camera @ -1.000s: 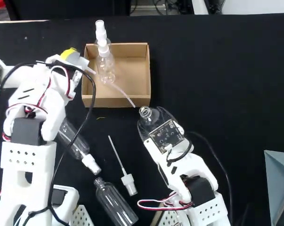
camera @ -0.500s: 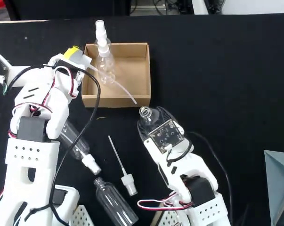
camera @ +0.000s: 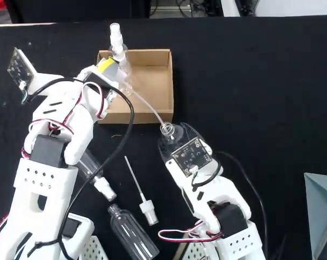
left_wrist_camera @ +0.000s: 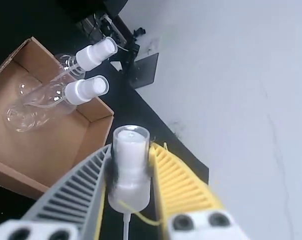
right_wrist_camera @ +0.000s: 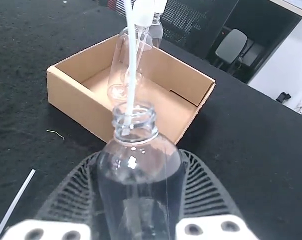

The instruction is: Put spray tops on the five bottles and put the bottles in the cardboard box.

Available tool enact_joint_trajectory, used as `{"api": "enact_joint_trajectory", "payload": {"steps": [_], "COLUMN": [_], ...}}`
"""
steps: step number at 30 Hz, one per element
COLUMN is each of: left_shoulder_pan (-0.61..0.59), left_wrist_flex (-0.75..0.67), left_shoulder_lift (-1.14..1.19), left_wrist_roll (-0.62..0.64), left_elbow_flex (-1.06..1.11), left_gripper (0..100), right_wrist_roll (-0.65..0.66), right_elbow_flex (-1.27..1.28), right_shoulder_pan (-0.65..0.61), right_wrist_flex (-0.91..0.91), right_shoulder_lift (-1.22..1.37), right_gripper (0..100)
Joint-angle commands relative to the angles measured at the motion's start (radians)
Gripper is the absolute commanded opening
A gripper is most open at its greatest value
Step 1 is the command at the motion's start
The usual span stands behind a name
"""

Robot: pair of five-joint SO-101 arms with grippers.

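Left wrist view: my left pincer (left_wrist_camera: pixel 129 172) pinches a white plastic spray top (left_wrist_camera: pixel 130 159); the brown cardboard box (left_wrist_camera: pixel 85 145) holds two capped bottles (left_wrist_camera: pixel 46 97). Right wrist view: my right pincer (right_wrist_camera: pixel 140 167) grips a clear plastic bottle (right_wrist_camera: pixel 136 150), with the thin dip tube (right_wrist_camera: pixel 130 60) entering its neck. High view: the tube slants, so I'd bring it upright before lowering.

Light falls evenly from overhead, bright across the whole table (camera: pixel 261 81). Its black cover swallows the light, so hardly any shadow shows on it. The cardboard box (camera: pixel 152 81) toward the far edge carries soft shade along its inner walls. Small white glints sit on the shoulder of the bottle (right_wrist_camera: pixel 138 165) clamped in my right gripper (right_wrist_camera: pixel 139 150). Behind the spray top (left_wrist_camera: pixel 129 165) pinched in my left gripper (left_wrist_camera: pixel 130 152), a pale wall (left_wrist_camera: pixel 241 100) glares bright.
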Motion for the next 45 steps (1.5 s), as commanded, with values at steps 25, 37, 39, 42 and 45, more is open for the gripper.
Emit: {"api": "enact_joint_trajectory", "payload": {"steps": [25, 37, 39, 42, 45], "left_shoulder_pan": [0.147, 0.148, 0.165, 0.222, 0.274], "left_wrist_flex": [-0.023, -0.015, -0.014, -0.015, -0.023], "left_shoulder_lift": [-0.029, -0.029, -0.028, -0.028, -0.028], "left_wrist_roll": [-0.245, -0.247, -0.256, -0.338, -0.381], "left_elbow_flex": [0.074, 0.081, 0.081, 0.093, 0.116], "left_gripper": [3, 3, 3, 3, 3], "right_wrist_roll": [0.014, 0.014, 0.014, 0.014, 0.014], "right_elbow_flex": [-0.002, -0.002, -0.002, -0.002, -0.002], "right_shoulder_pan": [-0.034, -0.034, -0.034, -0.034, -0.034], "right_wrist_flex": [0.009, 0.009, 0.009, 0.009, 0.009], "right_shoulder_lift": [-0.097, -0.097, -0.097, -0.097, -0.097], "right_gripper": [3.9, 3.9, 3.9, 3.9, 3.9]}}
